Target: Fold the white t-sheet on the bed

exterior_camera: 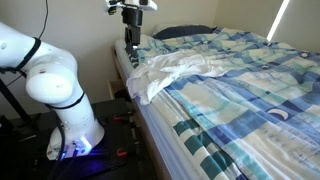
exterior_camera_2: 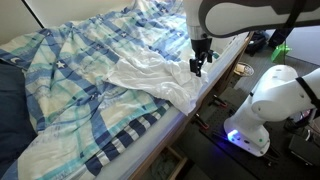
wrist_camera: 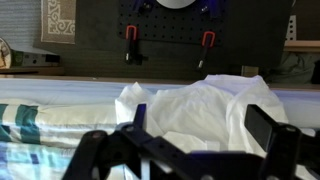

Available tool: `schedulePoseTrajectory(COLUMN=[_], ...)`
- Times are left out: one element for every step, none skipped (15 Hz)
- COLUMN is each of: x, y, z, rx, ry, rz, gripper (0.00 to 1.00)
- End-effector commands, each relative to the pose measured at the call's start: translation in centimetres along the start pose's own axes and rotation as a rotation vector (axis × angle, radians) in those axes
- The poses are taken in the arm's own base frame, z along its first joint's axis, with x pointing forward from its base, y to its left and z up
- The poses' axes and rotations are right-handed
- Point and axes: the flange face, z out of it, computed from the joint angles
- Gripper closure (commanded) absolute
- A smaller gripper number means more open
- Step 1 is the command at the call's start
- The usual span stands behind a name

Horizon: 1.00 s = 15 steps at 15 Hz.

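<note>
The fingers (exterior_camera_2: 198, 64) are hanging spread apart, apparently gripping nothing, just over the robot-side edge of the white shirt (exterior_camera_2: 155, 75) that is lying crumpled on the blue checked blanket (exterior_camera_2: 80, 70), probably lining up to pinch a hem for folding.

The white sheet (exterior_camera_2: 155, 75) is thin, soft cloth, matt and heavily creased, and the bedcover (exterior_camera_2: 70, 70) is a smoother woven cloth in blue checks, also matt. The robot arm (exterior_camera_2: 275, 95) has a smooth, glossy white shell that looks like plastic, while the gripper (exterior_camera_2: 199, 66) is matt black, plastic or metal unclear. In the wrist view a dark board (wrist_camera: 100, 40) looks matt and perforated
</note>
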Motion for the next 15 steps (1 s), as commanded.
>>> schedulePoseTrajectory(x=[0.1,0.1,0.2,0.4,0.5,0.6,0.6,0.6,0.6,0.5,0.6,0.6,0.8,1.0,1.2], y=[-0.1,-0.1,0.0,0.2,0.5,1.0,1.5,2.0,2.6,3.1,3.6,3.9,4.0,4.1,4.1], z=[1.0,1.4,1.8,2.4,3.0,3.8,4.5,5.2,5.8,6.3,6.8,7.1,7.4,7.7,7.7], rx=[0.02,0.03,0.038,0.047,0.055,0.059,0.067,0.073,0.082,0.091,0.103,0.117,0.138,0.158,0.164], ry=[-0.005,-0.01,-0.017,-0.027,-0.038,-0.045,-0.057,-0.065,-0.072,-0.077,-0.085,-0.091,-0.092,-0.085,-0.06], rz=[0.034,0.065,0.104,0.161,0.23,0.281,0.333,0.385,0.437,0.487,0.535,0.583,0.627,0.653,0.641], gripper=[0.0,0.0,0.0,0.0,0.0,0.0,0.0,0.0,0.0,0.0,0.0,0.0,0.0,0.0,0.0])
